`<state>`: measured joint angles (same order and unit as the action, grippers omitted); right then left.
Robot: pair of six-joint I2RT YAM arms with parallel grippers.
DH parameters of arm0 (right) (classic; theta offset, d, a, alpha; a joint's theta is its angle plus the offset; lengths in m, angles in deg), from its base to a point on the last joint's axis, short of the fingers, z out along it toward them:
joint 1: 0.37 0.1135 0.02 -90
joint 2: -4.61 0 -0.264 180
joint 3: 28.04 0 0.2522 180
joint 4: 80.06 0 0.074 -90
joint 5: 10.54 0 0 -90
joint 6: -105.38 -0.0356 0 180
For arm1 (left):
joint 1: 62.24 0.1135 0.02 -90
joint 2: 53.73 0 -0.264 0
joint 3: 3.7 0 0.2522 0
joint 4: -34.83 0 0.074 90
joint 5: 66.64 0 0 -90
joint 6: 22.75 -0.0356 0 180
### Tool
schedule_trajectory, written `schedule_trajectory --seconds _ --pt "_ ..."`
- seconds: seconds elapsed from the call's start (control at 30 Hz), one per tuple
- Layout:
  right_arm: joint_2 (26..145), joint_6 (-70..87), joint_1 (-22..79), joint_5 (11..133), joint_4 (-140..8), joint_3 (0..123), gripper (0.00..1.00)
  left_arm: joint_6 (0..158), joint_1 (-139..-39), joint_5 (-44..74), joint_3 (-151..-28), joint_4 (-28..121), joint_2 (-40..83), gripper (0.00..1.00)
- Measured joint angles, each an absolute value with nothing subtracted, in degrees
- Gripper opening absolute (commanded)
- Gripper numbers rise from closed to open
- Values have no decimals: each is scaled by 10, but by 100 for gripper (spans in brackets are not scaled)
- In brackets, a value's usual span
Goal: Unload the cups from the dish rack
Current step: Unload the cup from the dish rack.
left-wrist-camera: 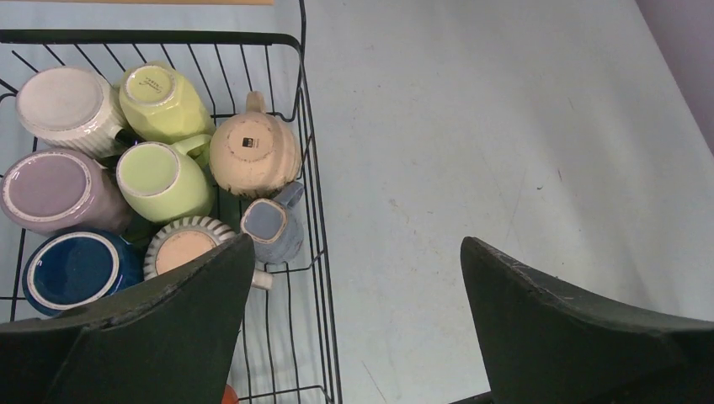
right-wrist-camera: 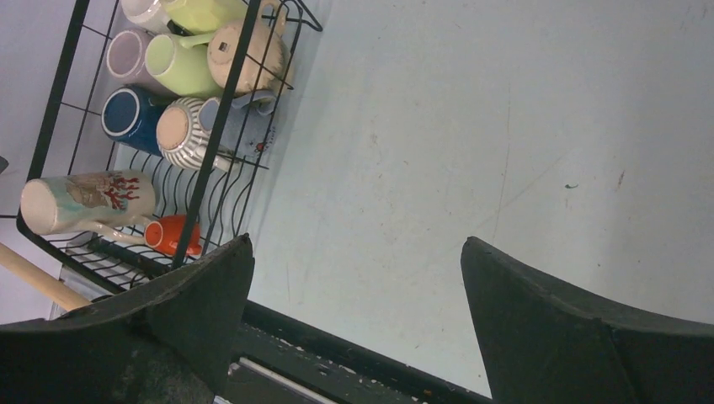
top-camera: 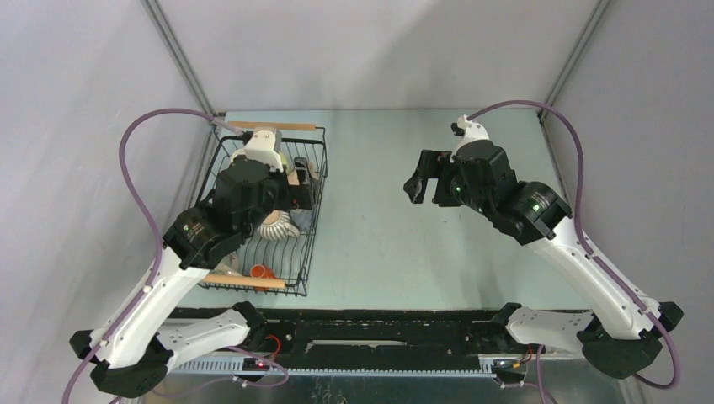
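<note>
- Left gripper (left-wrist-camera: 355,246) spread wide, empty, above the edge of the large black wire dish rack (left-wrist-camera: 168,36).
- Right gripper (right-wrist-camera: 354,246) spread over the pale table (right-wrist-camera: 471,126).
- Mixed-colour ceramic mugs (left-wrist-camera: 164,177) crowd the rack.

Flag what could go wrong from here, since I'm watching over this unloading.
1. Most cups sit upside down, packed touching in the dish rack, so the open left gripper may find little finger room and knock neighbours.
2. The grey-blue cup lies close beside the rack's side wires; a finger might snag one and drag the rack.
</note>
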<state>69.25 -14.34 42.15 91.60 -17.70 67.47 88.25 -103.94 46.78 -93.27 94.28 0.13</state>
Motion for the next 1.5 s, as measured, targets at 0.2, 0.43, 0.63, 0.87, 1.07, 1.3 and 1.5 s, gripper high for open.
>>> schedule_trajectory --seconds 0.2,0.43,0.63,0.87,1.07,1.3,1.5 --pt "698 -143 422 916 -177 675 100 882 -1039 473 -933 945 0 100" --pt "703 -143 422 916 -178 675 100 882 -1035 488 -933 949 -12 100" --pt "710 -143 424 916 -178 675 100 884 -1025 503 -932 962 -14 100" --pt "719 -143 427 915 -180 670 100 908 -971 518 -919 991 -31 100" --pt "737 -142 435 911 -185 663 100 934 -904 518 -883 1025 -48 100" --pt "755 -140 448 909 -189 660 100 953 -849 496 -831 1041 -50 100" --pt "772 -138 458 907 -191 656 100 964 -815 485 -808 1054 -52 100"
